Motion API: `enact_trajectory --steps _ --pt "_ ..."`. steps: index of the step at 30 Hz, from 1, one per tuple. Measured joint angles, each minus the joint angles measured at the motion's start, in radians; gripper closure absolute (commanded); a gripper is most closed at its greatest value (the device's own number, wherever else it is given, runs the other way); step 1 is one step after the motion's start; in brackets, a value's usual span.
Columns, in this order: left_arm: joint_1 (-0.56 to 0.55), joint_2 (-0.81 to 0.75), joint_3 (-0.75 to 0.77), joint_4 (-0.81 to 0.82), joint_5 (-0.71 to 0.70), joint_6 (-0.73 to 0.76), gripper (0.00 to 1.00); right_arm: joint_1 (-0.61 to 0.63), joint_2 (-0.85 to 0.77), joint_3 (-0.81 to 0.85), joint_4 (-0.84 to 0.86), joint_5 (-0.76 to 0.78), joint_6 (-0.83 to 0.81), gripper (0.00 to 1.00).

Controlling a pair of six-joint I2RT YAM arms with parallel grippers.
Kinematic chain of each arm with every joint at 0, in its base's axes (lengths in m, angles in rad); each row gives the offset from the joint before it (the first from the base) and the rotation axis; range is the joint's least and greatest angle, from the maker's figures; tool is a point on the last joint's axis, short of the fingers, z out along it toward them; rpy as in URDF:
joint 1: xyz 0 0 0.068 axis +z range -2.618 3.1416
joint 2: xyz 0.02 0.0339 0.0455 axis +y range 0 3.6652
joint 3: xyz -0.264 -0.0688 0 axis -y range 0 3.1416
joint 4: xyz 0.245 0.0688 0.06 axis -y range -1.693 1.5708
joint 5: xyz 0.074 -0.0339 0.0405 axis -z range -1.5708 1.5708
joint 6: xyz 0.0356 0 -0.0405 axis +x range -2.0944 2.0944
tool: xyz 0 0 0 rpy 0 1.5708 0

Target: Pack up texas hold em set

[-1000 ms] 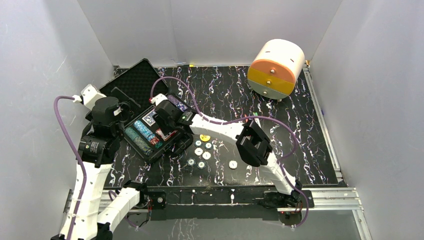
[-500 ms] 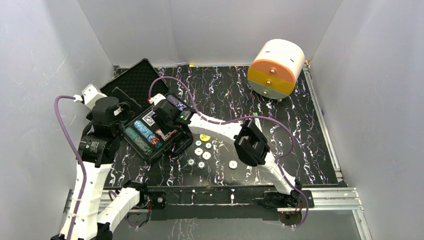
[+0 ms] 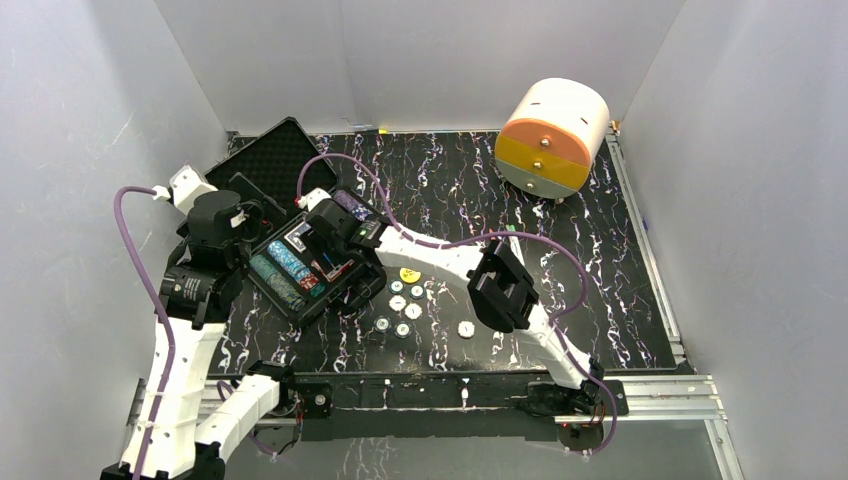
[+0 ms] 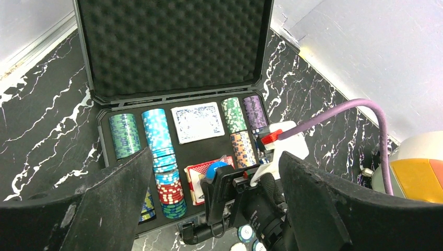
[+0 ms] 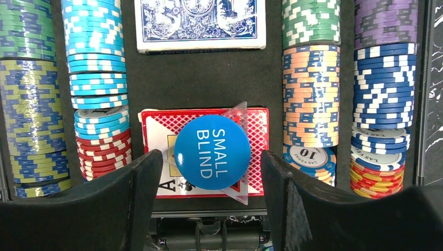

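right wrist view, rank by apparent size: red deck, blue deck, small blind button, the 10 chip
1. red deck and blue deck: alike in width, but the blue one is cut off at the top edge, so no ranking between them.
2. small blind button, though it sits nearer the camera.
3. 10 chip.

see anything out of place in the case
The blue SMALL BLIND button lies on the red-backed deck, over a clear triangular piece, not in a slot. Several round buttons sit on the table outside the case.

Foam lid lining point(image 4: 172, 47) looks matt and bumpy; blue button point(image 5: 212, 151) glossy.
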Motion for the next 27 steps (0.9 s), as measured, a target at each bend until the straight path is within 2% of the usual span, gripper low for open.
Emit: enact_trajectory --steps 3,6,11,15,17,21,27 --pt "0.000 0.000 0.001 0.000 0.003 0.005 0.10 -0.006 -0.008 -0.009 0.008 -0.007 0.017 0.20" --pt "0.000 -0.003 0.001 0.002 0.011 0.008 0.10 -0.019 -0.076 -0.098 0.034 -0.011 0.028 0.19" --pt "0.000 -0.032 0.000 0.030 0.045 0.015 0.10 -0.066 -0.291 -0.324 0.090 0.002 0.063 0.16" --pt "0.000 -0.048 -0.002 0.049 0.079 0.024 0.08 -0.157 -0.485 -0.522 0.126 0.035 0.126 0.14" --pt "0.000 -0.048 -0.008 0.063 0.101 0.026 0.07 -0.209 -0.533 -0.588 0.135 0.046 0.156 0.13" --pt "0.000 -0.041 -0.040 0.086 0.154 0.032 0.06 -0.301 -0.535 -0.669 0.112 0.068 0.201 0.10" --pt "0.000 -0.016 -0.080 0.108 0.235 0.025 0.05 -0.311 -0.401 -0.672 0.060 0.050 0.214 0.10"
